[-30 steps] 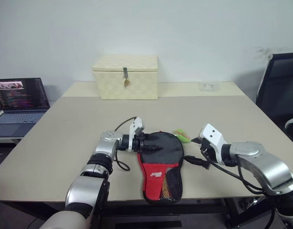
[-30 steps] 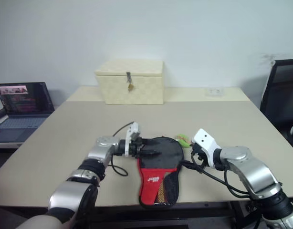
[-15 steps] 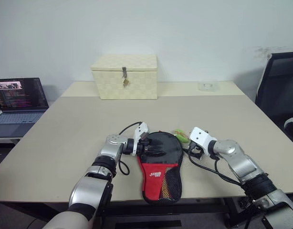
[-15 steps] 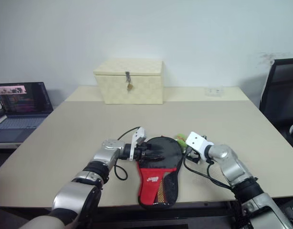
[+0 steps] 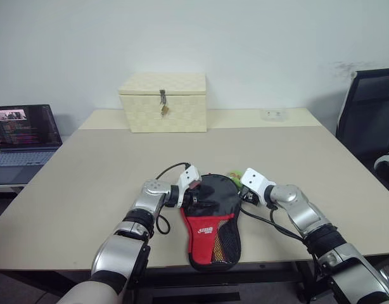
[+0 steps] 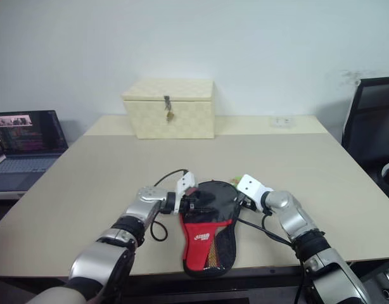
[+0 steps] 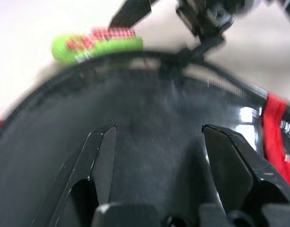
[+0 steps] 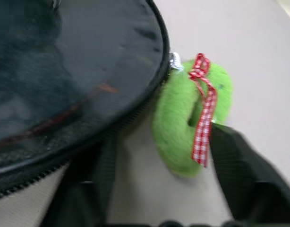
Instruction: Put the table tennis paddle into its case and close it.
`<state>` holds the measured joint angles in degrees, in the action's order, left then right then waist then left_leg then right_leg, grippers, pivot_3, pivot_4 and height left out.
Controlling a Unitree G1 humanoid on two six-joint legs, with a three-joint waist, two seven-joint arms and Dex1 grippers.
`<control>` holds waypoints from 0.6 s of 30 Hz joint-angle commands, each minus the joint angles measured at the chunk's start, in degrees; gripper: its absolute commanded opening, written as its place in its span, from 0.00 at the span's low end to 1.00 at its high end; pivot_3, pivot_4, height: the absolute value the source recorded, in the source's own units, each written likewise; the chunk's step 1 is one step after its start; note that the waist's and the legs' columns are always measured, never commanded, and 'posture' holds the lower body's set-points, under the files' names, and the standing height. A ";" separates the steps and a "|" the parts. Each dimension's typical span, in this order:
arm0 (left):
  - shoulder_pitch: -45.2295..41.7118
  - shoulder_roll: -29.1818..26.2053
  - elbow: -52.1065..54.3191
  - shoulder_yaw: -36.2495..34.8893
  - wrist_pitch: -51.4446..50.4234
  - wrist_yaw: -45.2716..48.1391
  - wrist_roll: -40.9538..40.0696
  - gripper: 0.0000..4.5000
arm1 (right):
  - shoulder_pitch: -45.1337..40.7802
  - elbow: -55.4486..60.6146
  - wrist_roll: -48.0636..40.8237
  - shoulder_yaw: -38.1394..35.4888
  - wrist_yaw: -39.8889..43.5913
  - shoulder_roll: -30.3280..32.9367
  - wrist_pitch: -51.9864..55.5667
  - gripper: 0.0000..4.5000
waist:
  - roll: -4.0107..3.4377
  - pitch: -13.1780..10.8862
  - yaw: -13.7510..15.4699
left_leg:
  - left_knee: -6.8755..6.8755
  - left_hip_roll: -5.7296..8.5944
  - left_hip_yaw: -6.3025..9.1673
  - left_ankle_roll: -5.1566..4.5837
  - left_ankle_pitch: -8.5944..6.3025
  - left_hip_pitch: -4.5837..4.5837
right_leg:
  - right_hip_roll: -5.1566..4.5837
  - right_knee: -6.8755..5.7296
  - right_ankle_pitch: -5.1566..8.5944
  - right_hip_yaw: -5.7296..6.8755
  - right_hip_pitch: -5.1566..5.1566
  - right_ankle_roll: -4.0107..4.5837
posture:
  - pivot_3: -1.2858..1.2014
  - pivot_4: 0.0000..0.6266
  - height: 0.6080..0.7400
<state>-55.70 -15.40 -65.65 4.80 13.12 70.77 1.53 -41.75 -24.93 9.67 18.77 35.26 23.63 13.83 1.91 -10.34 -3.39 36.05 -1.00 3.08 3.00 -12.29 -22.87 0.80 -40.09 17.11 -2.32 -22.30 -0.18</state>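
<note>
Your two grippers flank the case (image 5: 211, 218), which lies flat near the front edge of the surface (image 5: 87, 164), round black end toward the cream box (image 5: 163, 101) at 12 o'clock and red logo panel toward you at 6. The table tennis paddle appears to be tucked inside already, though no view confirms it. The left gripper (image 5: 193, 195) rests over the round end at about 9 o'clock, fingers (image 7: 100, 156) spread wide with the black fabric between them, seemingly pinning it rather than gripping. The right gripper (image 5: 246, 196) sits at 3 o'clock, fingers (image 8: 239, 165) parted on either side of the green pull tab (image 8: 183, 123) without clamping it. You are judged to be at the zipping step: next, pinch the tab and draw it round the rim while the left holds steady. The right wrist view reveals the tab's checked red ribbon and silver zip link, which the head views reduce to a green speck.
</note>
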 commanded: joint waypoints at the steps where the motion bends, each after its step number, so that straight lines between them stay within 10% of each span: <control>1: 0.23 0.50 -0.61 0.53 0.74 0.43 0.35 0.70 | -1.66 0.52 0.00 -1.87 0.43 0.39 0.87 0.35 | 0.00 0.00 0.12 | 0.00 0.00 0.01 0.00 0.00 0.00 | 0.00 0.00 0.00 0.00 0.00 0.00 | 0.52 0.24 1.00; 5: 0.35 0.96 -1.07 0.85 0.70 0.50 0.60 0.70 | -1.62 0.67 1.23 -1.81 0.72 2.11 0.78 0.03 | 0.00 0.00 0.19 | 0.00 0.03 0.01 0.00 0.00 -0.01 | -0.01 0.02 0.01 0.02 0.00 -0.01 | 0.52 0.24 1.00; 18: 0.11 2.05 -2.34 1.61 0.16 -0.12 1.10 0.70 | 7.10 17.03 1.05 -4.25 9.59 15.01 2.80 0.01 | -0.02 0.01 0.70 | -0.01 0.09 0.05 -0.01 0.00 -0.04 | -0.05 0.08 0.14 0.02 0.03 -0.25 | 0.52 0.24 1.00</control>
<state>-55.97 -13.62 -66.38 5.76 13.98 70.64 1.78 -35.13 -12.35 11.70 16.76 42.83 36.68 15.81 1.89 -10.33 -2.69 36.03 -0.89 3.14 2.99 -12.30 -22.93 0.75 -40.00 17.26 -2.29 -22.27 -0.45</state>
